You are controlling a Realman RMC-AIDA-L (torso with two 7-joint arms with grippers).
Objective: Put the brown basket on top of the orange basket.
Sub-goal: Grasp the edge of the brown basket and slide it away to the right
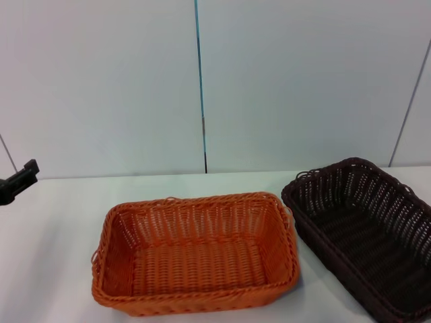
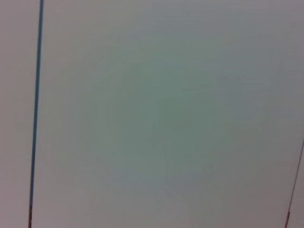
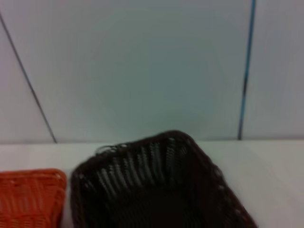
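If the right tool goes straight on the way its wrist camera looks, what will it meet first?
Most likely the dark brown woven rectangular basket, which fills the near part of the right wrist view; the bright orange woven basket lies off to one side. The depth is unclear.

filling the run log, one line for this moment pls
brown basket on table, right of orange basket, apart | stacking not done | left gripper at far left

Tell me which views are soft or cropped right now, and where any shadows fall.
Head view: the orange basket is whole, the brown basket cut by the frame edge, faint shadows beside both. Right wrist view: soft, brown basket's near end cropped. Left wrist view: only blank wall. Left end effector is barely in frame.
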